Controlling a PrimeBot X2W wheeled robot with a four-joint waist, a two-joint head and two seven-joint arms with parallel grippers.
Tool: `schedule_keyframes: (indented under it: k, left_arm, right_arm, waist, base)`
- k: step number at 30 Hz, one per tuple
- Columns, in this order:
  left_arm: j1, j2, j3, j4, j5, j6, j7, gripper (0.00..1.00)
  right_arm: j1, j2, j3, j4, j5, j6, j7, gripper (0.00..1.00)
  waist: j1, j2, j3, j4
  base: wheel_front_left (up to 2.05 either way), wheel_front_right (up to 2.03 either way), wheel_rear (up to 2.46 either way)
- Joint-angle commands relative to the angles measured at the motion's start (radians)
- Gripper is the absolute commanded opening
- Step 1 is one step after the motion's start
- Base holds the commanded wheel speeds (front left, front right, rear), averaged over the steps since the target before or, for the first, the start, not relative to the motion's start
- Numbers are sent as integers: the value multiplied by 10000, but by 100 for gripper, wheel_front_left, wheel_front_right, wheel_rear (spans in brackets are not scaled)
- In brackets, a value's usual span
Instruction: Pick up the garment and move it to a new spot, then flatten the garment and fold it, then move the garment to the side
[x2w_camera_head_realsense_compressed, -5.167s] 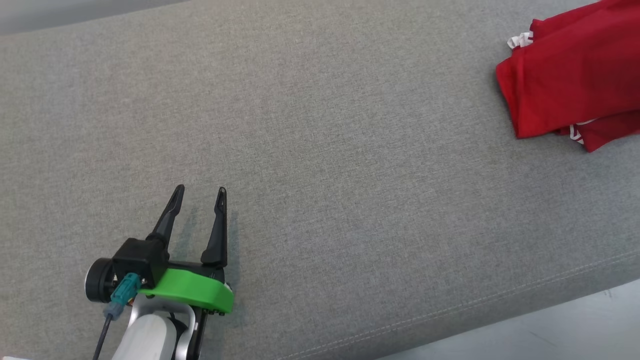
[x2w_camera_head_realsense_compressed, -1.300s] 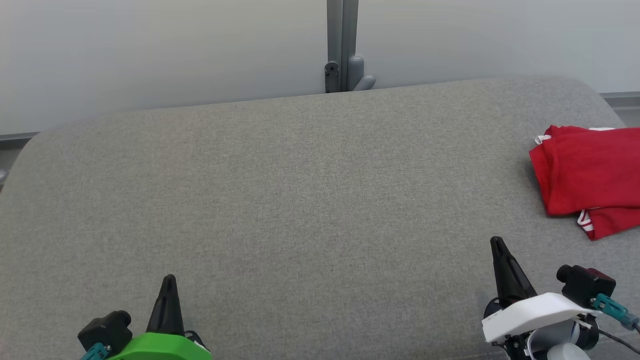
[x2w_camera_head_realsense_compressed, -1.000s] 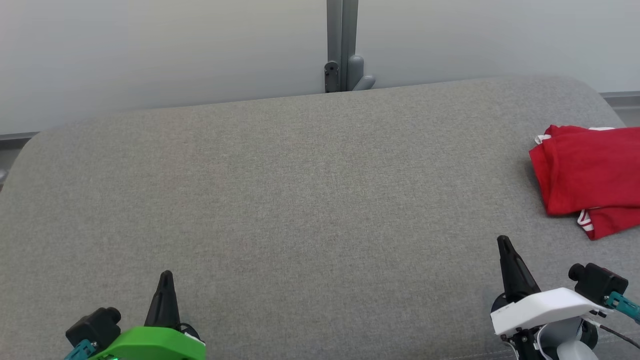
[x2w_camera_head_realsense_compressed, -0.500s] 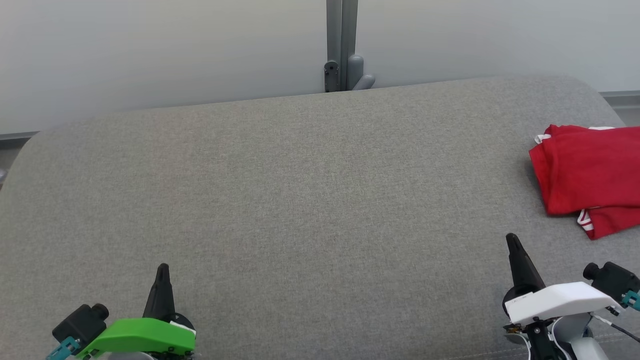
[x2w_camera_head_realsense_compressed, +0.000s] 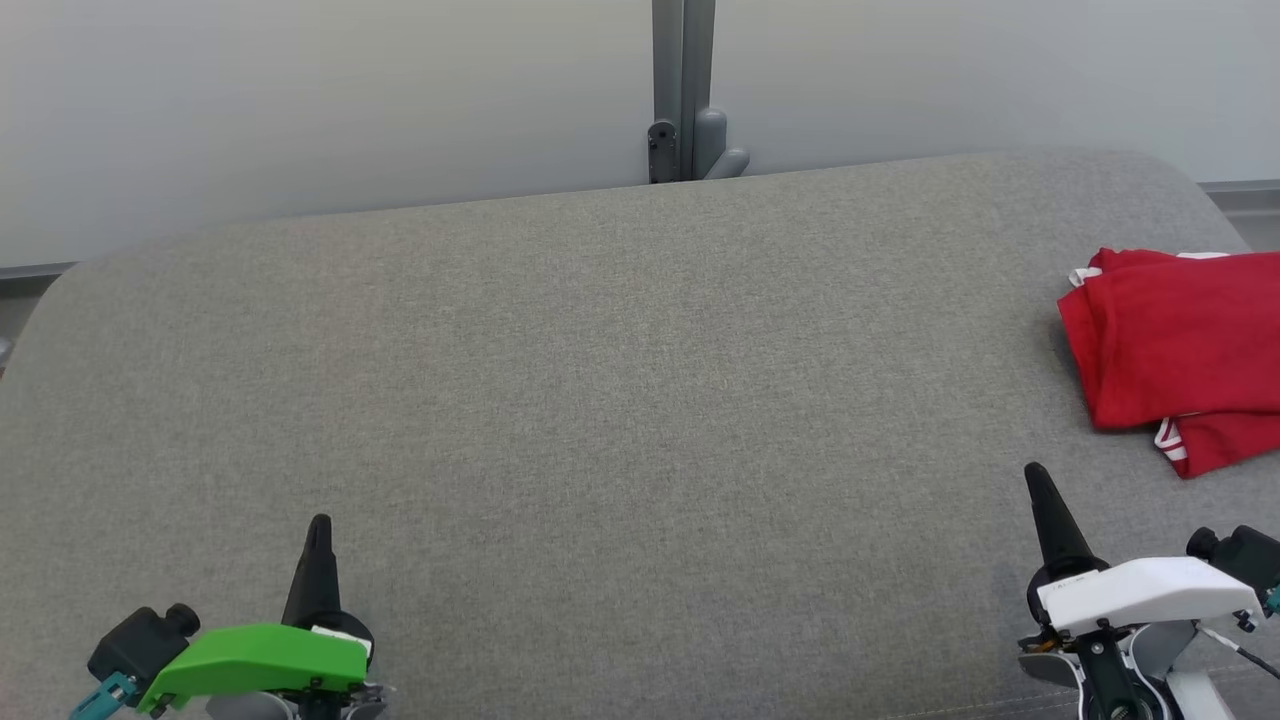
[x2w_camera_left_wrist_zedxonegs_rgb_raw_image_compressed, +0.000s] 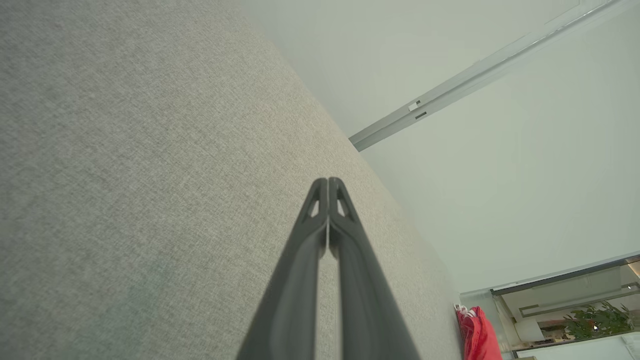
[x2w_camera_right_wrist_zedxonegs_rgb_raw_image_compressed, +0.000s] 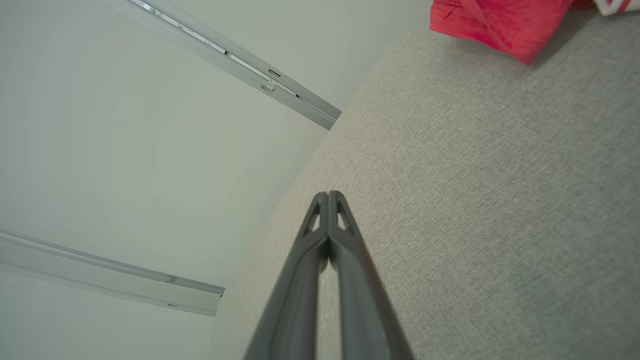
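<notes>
Your left gripper (x2w_camera_head_realsense_compressed: 319, 526) and right gripper (x2w_camera_head_realsense_compressed: 1036, 473) sit at the cushion's (x2w_camera_head_realsense_compressed: 600, 400) near edge, both pinched closed and empty; the folded garment (x2w_camera_head_realsense_compressed: 1180, 345) lies far right.

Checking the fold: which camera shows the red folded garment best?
The head view: the red folded cloth garment lies broadside on the grey fabric surface, cut by the frame edge. The left wrist view shows a distant sliver; the right wrist view, one corner.
</notes>
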Motion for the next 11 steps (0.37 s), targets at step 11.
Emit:
schedule_keyframes:
  k: [11]
  left_arm:
    - [-376, 0, 198, -133, -1264, -208, 269, 0]
  right_arm:
    - [-310, -100, -244, 7, 1337, 2, 357, 0]
  waist:
    - [0, 52, 10, -4]
  base:
    - [0, 0, 0]
